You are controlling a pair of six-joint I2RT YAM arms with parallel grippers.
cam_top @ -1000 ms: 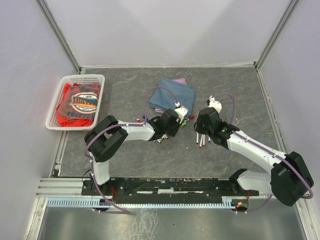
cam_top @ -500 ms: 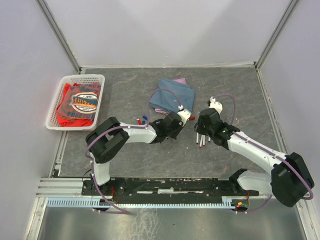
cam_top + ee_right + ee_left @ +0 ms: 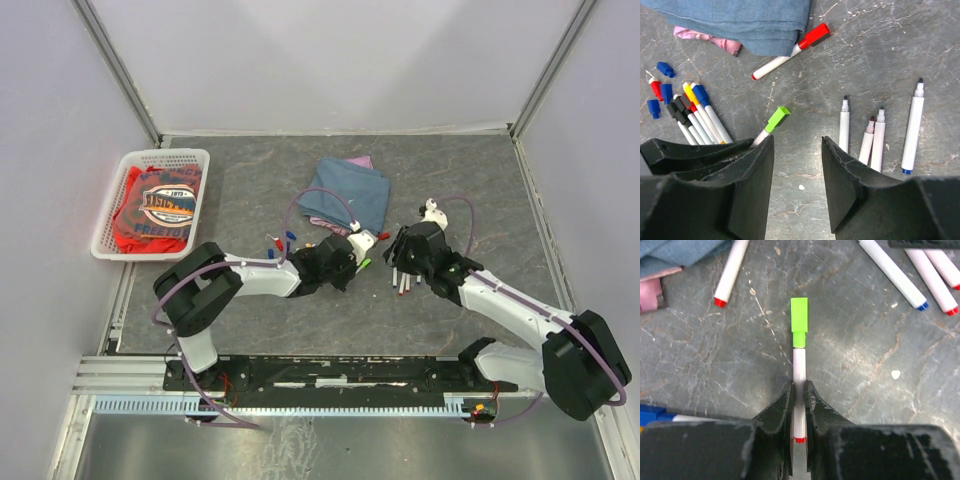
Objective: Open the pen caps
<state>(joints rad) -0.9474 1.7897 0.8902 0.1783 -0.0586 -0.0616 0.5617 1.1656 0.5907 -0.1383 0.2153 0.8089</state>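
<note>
Top view: we see a grey marbled table (image 3: 250, 190) boxed in by plain white walls (image 3: 330, 60), with a metal rail (image 3: 330, 372) along the near edge. A white basket (image 3: 103, 238) with a red shirt (image 3: 155, 210) sits far left. A folded blue cloth (image 3: 345, 195) lies mid-table over a pink cloth (image 3: 358, 161). The left gripper (image 3: 352, 262) and right gripper (image 3: 398, 262) are low, near each other, just in front of the cloth. A few loose caps (image 3: 280, 240), red and blue, lie left of them. Left wrist: the left jaws pinch the white barrel of a pen (image 3: 799, 365), its green cap (image 3: 799, 321) on and pointing away over the veined stone-look surface. We cannot tell whether the pen is lifted. Three other white barrels (image 3: 892, 272) lie upper right. Right wrist: the right jaws are spread with nothing between them. The green-capped pen runs in behind the left finger (image 3: 747, 165). Four uncapped pens (image 3: 875, 135) lie side by side on the right, a red-capped pen (image 3: 790, 51) touches the cloth edge, and a bunch of capped pens (image 3: 697, 117) lies at the left.
</note>
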